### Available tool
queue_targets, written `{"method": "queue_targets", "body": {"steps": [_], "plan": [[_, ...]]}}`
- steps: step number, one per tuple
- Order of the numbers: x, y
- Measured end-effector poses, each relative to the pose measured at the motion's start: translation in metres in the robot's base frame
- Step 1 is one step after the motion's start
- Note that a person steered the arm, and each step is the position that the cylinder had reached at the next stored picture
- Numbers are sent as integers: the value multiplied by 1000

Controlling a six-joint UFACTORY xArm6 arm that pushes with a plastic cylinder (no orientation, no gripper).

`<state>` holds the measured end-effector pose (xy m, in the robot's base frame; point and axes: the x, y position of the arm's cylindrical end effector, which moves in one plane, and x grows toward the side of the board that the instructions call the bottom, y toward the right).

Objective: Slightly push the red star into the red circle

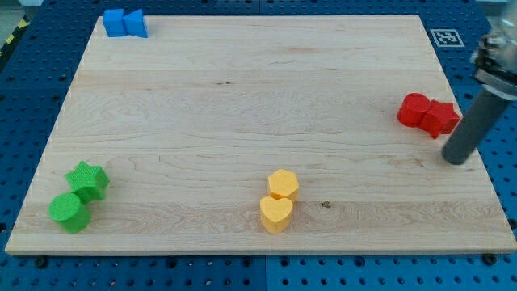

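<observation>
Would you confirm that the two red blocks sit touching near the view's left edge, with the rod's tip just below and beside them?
Not quite: the camera view shows the red circle and red star touching near the view's right edge, not the left. My tip is indeed just below and beside them.

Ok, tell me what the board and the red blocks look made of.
The board looks like pale wood, matte, with grain lines running across it. The red star and red circle look like moulded plastic or painted wood: even colour, smooth faces, faint sheen. I cannot tell which.

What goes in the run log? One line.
my tip: below-right of red star | red star: touching red circle
</observation>
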<state>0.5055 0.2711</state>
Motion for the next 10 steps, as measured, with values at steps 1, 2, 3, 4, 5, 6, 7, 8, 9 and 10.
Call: {"method": "queue_targets", "body": {"steps": [1,2,3,4,5,6,7,8,9,10], "plan": [[-13,41],[-22,74],[-58,74],[-67,65],[-57,59],[-42,51],[-37,29],[-50,26],[-70,32],[-76,15]]}}
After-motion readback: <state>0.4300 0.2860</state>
